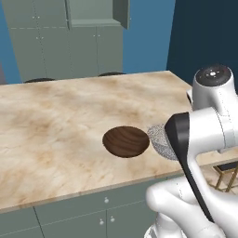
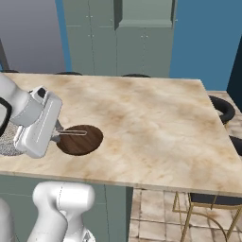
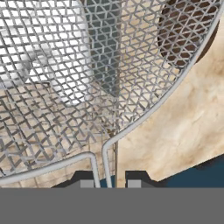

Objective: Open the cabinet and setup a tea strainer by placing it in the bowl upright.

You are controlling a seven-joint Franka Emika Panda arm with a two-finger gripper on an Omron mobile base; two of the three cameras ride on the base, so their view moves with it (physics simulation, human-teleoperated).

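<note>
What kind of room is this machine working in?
Most likely a kitchen, a rendered one: a marble-look counter with drawers below, tall grey-green cabinets on the far wall, and a bowl beside a tea strainer.

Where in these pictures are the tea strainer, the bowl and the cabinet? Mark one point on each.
tea strainer point(image 1: 158, 139), left base view, on its speckled mesh beside the arm.
bowl point(image 1: 126, 141), left base view, on the middle of its dark brown inside.
cabinet point(image 2: 137, 47), right base view, on a flat grey-green door.
</note>
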